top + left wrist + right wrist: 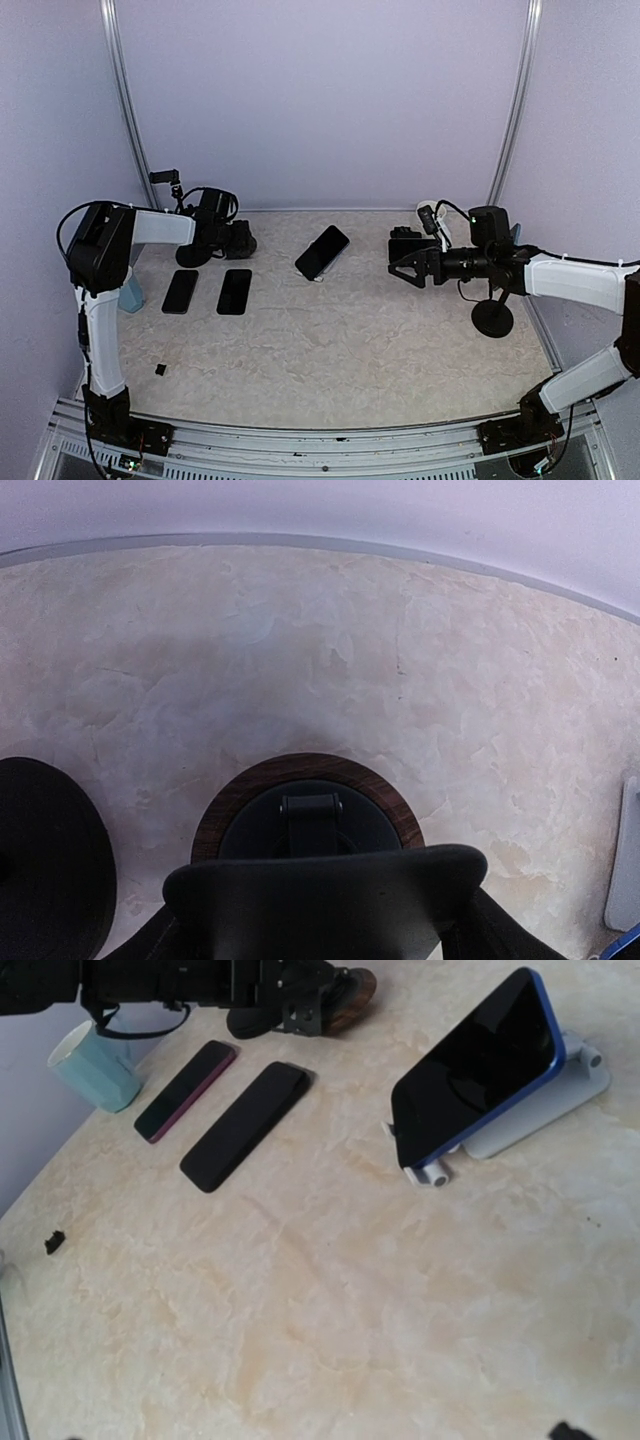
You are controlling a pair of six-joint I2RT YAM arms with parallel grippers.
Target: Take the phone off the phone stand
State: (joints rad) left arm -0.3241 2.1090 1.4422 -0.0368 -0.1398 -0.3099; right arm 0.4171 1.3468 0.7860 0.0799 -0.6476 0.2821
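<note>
While the phone point(480, 1060) sits in its stand point(578, 1095), right end effector point(396, 267) gapes empty, left end effector point(246, 243) partly open.

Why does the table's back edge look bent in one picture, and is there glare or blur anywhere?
Left wrist view: the wide lens bows the table's far edge into a curve; the dark shape at the bottom is too close and blurs. Right wrist view: the phone on its stand shows a dull sheen, no harsh glare. Top external view: soft, even light, faint shadows.
</note>
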